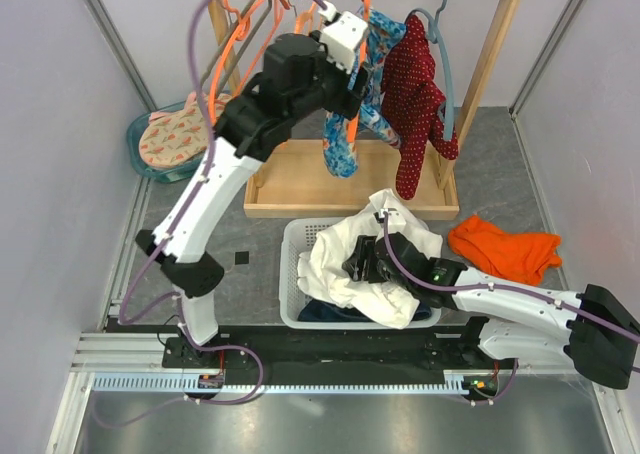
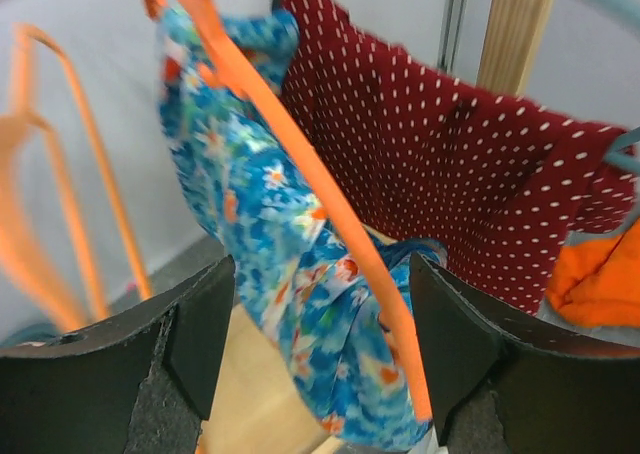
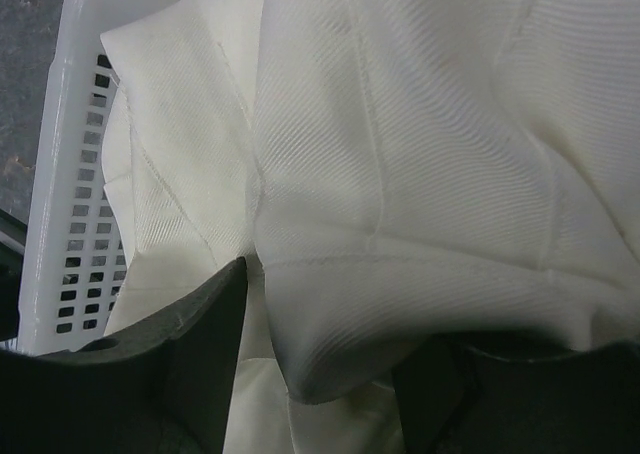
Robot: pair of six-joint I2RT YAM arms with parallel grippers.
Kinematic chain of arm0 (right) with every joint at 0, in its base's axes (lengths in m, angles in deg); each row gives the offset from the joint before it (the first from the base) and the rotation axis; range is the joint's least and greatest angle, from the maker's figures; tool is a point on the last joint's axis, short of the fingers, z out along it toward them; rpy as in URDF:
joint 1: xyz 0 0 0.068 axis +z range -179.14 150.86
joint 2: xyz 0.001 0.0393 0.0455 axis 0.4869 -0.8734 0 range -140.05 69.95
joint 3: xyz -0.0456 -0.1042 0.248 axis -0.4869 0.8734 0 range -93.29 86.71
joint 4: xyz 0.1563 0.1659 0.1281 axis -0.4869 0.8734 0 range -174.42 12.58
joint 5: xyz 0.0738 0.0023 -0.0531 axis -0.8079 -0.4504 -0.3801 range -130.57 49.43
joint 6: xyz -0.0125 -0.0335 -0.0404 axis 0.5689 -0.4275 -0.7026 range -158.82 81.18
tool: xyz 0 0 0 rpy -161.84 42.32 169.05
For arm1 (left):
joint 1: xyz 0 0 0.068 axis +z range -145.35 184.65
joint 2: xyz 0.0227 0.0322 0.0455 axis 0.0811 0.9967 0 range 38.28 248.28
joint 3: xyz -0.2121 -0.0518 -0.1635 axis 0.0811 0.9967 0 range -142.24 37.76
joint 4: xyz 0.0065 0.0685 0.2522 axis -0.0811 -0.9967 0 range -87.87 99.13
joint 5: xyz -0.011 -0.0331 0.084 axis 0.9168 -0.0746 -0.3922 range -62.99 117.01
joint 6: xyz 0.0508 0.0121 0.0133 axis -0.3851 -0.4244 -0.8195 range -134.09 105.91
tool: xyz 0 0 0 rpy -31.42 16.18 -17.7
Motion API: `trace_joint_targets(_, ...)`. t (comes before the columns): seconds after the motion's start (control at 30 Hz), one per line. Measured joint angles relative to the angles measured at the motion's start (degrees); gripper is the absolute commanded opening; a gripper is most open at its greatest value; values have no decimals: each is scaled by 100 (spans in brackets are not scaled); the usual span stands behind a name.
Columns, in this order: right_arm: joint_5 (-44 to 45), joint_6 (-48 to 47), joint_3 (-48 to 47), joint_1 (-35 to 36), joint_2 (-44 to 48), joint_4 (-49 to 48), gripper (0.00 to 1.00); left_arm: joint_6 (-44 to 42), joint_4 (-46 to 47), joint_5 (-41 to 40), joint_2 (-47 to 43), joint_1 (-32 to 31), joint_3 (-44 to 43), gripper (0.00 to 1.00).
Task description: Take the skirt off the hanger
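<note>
Left end effector (image 2: 320,319), jaws wide, straddles the orange hanger (image 2: 300,164), which slants from 11 to 5 o'clock; right end effector (image 3: 320,374) gapes over white cloth (image 3: 420,124).

The top external view looks down from above and behind the arm bases (image 1: 200,349), which lie along the bottom edge, and faces the wooden rack (image 1: 300,189) at the top. It stands far enough back to take in the whole tabletop (image 1: 500,164). The left wrist view sits close behind its own jaws, dark in the lower corners, and faces roughly level at the blue floral garment (image 2: 270,254) and the red dotted garment (image 2: 450,194); both also show at upper centre of the top view. The right wrist view looks steeply down, very near a white cloth (image 3: 400,154) and the white basket (image 3: 75,174), which also lie at centre of the top view.
</note>
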Motion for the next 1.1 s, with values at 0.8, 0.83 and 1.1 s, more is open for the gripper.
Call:
trace_joint_targets(0.8, -24, -192, -155, 20, 52, 214, 77, 129, 350, -531, 848, 44, -153, 2)
trace_joint_targets(0.83, -35, -254, -238, 48, 94, 323, 86, 127, 352, -555, 848, 44, -153, 2)
trace_joint_targets(1.1, -39, -981, -1602, 210, 450, 1368, 98, -7, 332, -678, 791, 46, -175, 2)
